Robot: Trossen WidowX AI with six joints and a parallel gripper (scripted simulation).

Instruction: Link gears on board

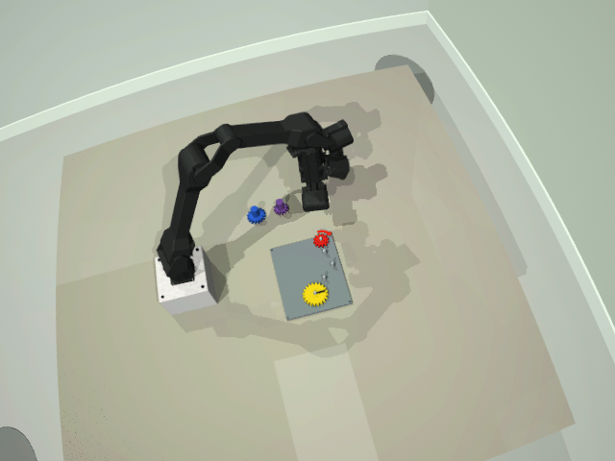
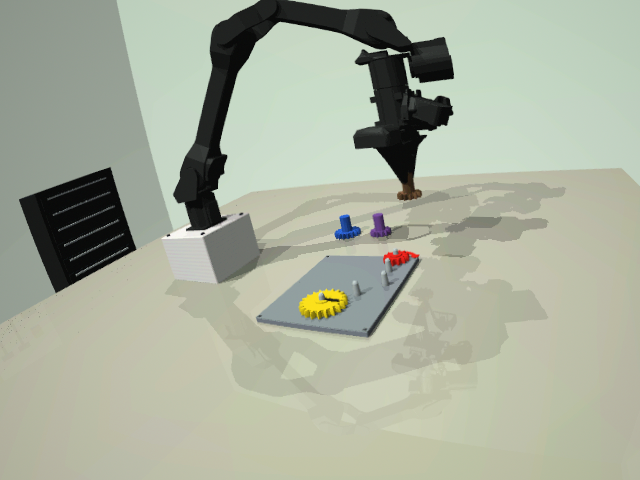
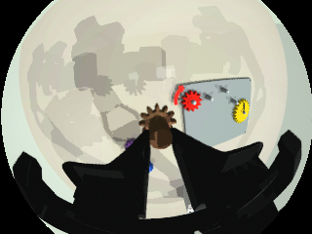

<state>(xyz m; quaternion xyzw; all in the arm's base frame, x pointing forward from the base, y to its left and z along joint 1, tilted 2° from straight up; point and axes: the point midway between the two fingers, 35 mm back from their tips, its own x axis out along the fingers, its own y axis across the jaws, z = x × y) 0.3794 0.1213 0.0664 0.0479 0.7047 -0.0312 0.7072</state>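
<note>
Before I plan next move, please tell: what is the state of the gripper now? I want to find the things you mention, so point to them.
Black gripper (image 2: 408,178) (image 3: 159,133): closed on the upright stem of the brown toothed gear (image 2: 409,195) (image 3: 158,114).

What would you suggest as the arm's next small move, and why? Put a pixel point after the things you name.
I would probably carry the brown gear (image 2: 409,195) (image 3: 158,116) over towards the grey board (image 1: 298,273) (image 2: 305,279) (image 3: 207,124), since the fingers grip its stem above the table and three pegs there are bare.
</note>
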